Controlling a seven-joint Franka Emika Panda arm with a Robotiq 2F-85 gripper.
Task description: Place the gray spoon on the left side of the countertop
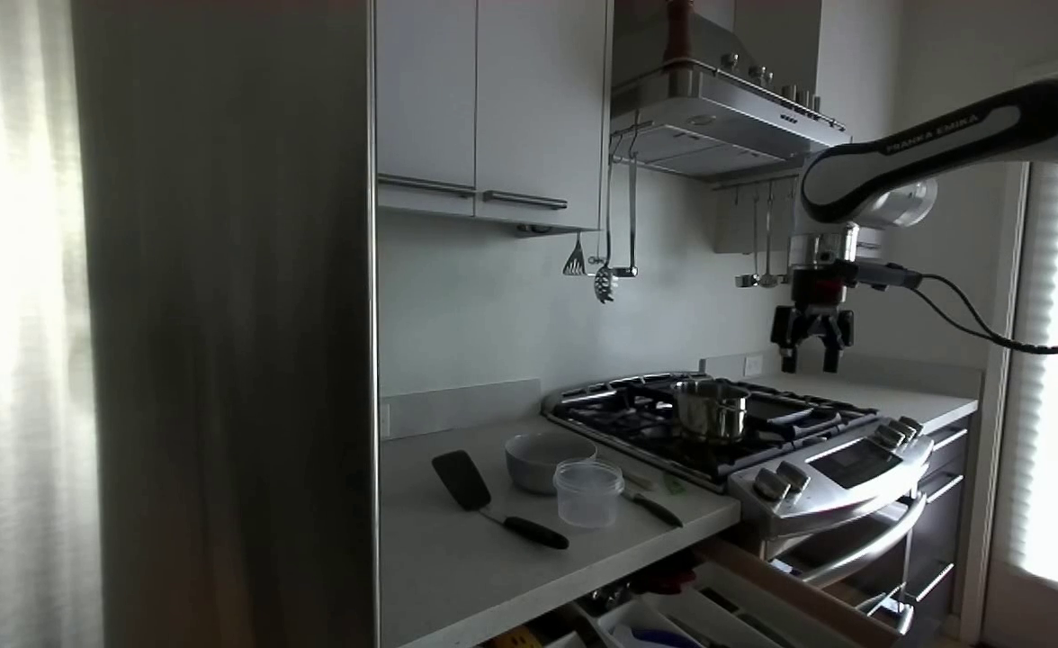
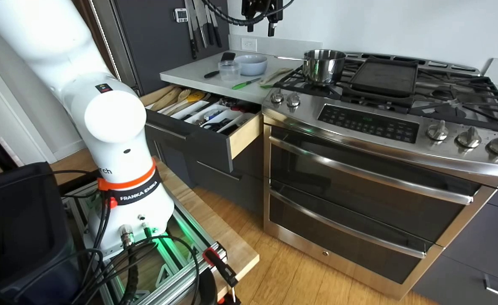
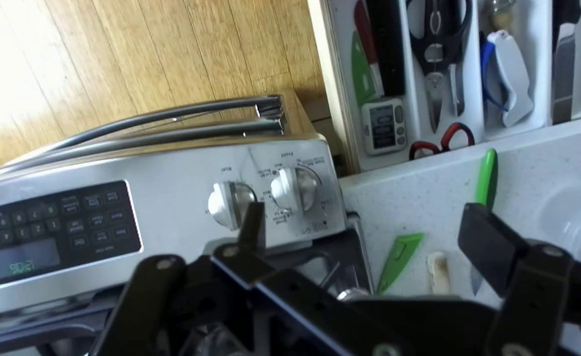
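Observation:
The pale countertop runs left of the stove; it also shows in an exterior view and the wrist view. I cannot make out a gray spoon in any view. A dark spatula with a black handle lies flat on the countertop; it also shows in an exterior view. My gripper hangs high in the air, pointing down, well above the counter and stove. It also shows in an exterior view. In the wrist view its fingers are wide apart with nothing between them.
A bowl, a clear tub, a green-handled knife and a green sheath are on the counter. A steel pot stands on the stove. A drawer full of utensils stands open under the counter.

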